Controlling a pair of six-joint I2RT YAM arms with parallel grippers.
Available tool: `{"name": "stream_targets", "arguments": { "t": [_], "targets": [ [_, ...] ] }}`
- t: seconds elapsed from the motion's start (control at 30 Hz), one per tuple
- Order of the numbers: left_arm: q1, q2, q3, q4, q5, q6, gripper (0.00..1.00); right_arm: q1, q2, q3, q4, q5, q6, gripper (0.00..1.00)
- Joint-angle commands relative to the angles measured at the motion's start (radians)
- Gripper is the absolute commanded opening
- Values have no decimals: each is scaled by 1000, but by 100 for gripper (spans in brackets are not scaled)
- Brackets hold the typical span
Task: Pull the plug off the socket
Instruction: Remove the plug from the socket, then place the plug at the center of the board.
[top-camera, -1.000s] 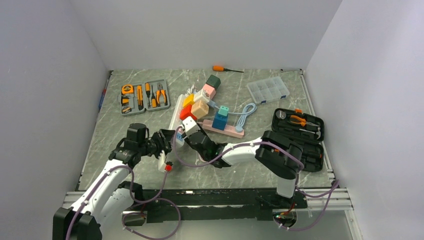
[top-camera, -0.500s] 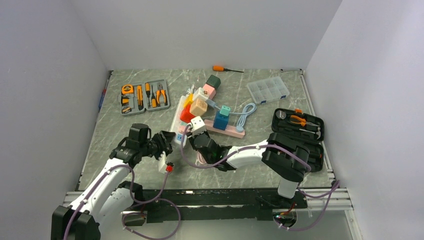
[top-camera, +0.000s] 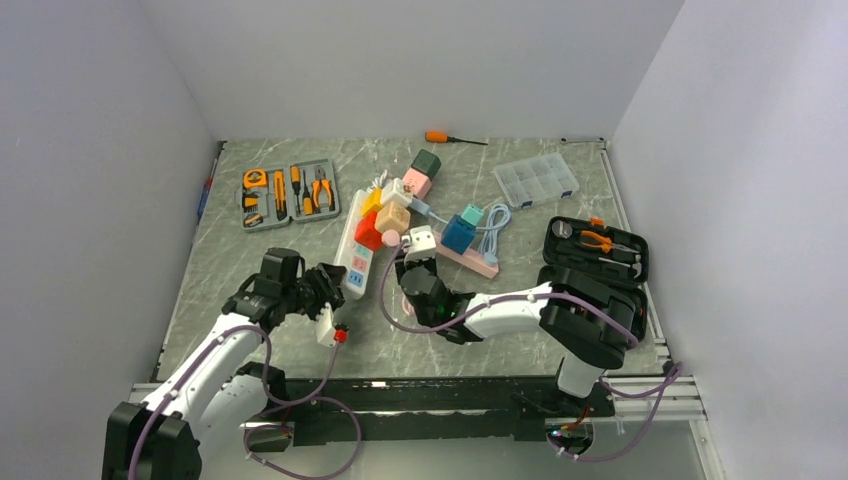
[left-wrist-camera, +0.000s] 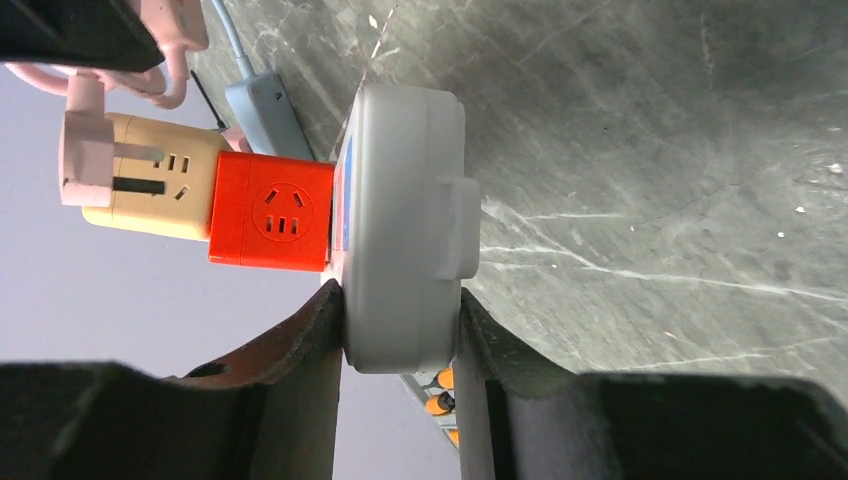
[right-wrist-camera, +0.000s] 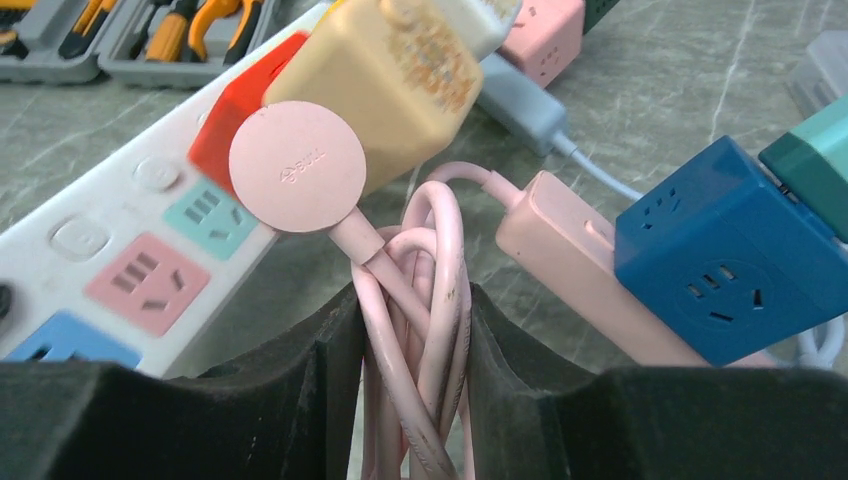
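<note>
Grey and veined, the desk carried a white power strip. The left hand was clamped across the strip's near end, one finger pressed against the socket face and the other against the underside. A red cube adapter stood plugged into the strip, with a beige cube adapter stacked on it. The round pink plug hung just clear of a face of the beige cube, out of its socket. From the plug ran the pink cable, looped into a bundle that the right hand pinched between its fingers. Just to the right lay a pink strip bearing a blue cube adapter. An open tool tray lay well apart, at the far left of the desk.
</note>
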Motion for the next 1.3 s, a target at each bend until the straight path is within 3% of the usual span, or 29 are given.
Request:
{"name": "stream_targets", "arguments": {
  "t": [0.0, 0.13, 0.23, 0.33, 0.4, 0.47, 0.57, 0.73, 0.8, 0.9, 1.0, 1.1, 1.27],
  "targets": [
    [19, 77, -29, -17, -99, 583, 0, 47, -49, -31, -40, 43, 51, 0],
    [20, 127, -60, 113, -96, 489, 0, 135, -80, -72, -181, -10, 120, 0],
    [20, 147, -86, 171, -90, 451, 8, 185, -92, -89, -283, -86, 171, 0],
    [19, 153, -106, 201, -83, 425, 32, 204, -112, -110, -336, -190, 194, 0],
    [19, 151, -112, 190, -79, 415, 55, 205, -120, -122, -341, -261, 201, 13],
    [20, 147, -117, 183, -82, 416, 66, 206, -105, -110, -366, -304, 209, 32],
    [19, 133, -124, 169, -87, 402, 78, 206, -92, -79, -414, -352, 229, 54],
    [20, 101, -112, 129, -117, 309, 83, 194, -171, -48, -477, -354, 228, 72],
    [19, 88, -97, 94, -139, 267, 98, 174, -228, -38, -510, -362, 230, 76],
    [19, 61, -54, 39, -147, 157, 99, 120, -335, -16, -598, -374, 239, 80],
    [4, 57, 43, -22, -156, -20, 99, -9, -486, -13, -682, -428, 289, 80],
    [-2, 105, 216, -133, -151, -250, 99, -152, -601, -34, -717, -501, 332, 80],
    [-3, 243, 561, -382, -79, -596, 99, -283, -624, 4, -838, -483, 361, 80]
  ]
}}
